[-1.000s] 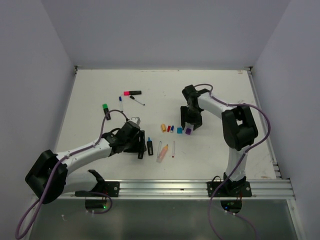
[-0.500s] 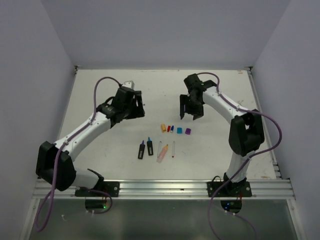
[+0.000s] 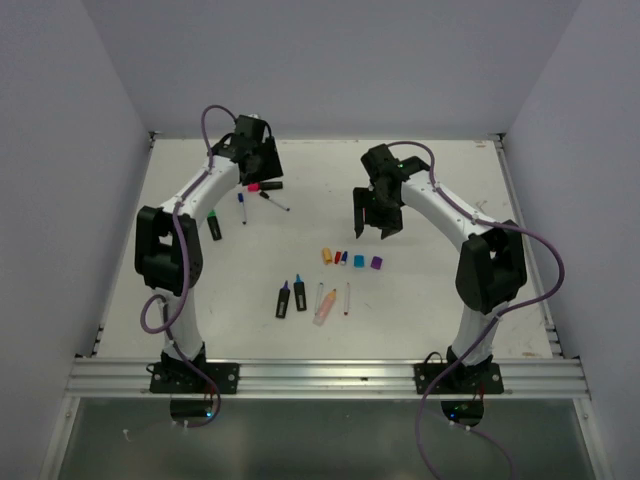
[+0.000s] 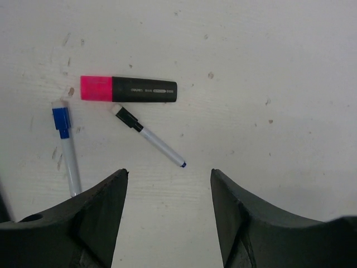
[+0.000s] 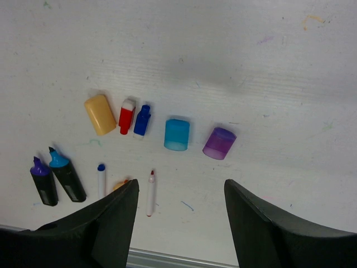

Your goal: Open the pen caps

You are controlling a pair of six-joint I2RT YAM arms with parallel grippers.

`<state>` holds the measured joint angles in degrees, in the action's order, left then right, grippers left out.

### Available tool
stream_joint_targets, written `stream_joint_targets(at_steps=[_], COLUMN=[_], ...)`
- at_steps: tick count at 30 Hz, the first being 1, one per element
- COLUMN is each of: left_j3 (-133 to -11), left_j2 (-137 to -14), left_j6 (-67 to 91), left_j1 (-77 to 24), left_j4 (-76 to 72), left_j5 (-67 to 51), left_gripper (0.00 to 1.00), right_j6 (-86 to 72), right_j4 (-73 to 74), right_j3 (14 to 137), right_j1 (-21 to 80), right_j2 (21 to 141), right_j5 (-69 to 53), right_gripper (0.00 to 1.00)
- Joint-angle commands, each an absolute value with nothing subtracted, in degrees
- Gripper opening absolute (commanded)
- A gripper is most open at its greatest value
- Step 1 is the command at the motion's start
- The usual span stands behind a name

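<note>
Left claw wide open, empty, above pink cap on its highlighter. Right claw open, empty, over loose pen caps lying in a row on the bench.

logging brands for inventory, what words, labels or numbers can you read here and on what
White print along the black barrel of the pink highlighter: a line of lettering, too small and blurred to read.
Nothing else in any view shows legible words, numbers or signs.
</note>
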<state>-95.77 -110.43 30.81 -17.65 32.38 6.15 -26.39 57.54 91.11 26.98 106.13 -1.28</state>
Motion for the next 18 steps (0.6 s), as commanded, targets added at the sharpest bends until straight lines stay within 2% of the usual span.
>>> stream_joint_targets(at_steps=[1,9,18], left_j3=[-101.2,-107.0,-109.0], left_j2=[-116.1,-125.4,-128.9], left_j6=[30.5,32.9,34.5], left_j1=[-15.9,-15.8,-15.8], left_j4=[36.2,36.6,38.1], left_j5=[3.6,2.6,6.8], left_gripper=[0.64,0.60,0.55], right_j6=[-26.7,-26.8,-27.0], right_j4=[59.3,59.1,57.1], right_j3=[94.0,95.5,92.2], right_j1=[27.1,27.0,27.0], right_j2=[106.5,108.5,108.8], right_j5=[-3.2,-3.1,-3.6], right_gripper=[0.67,0.67,0.67])
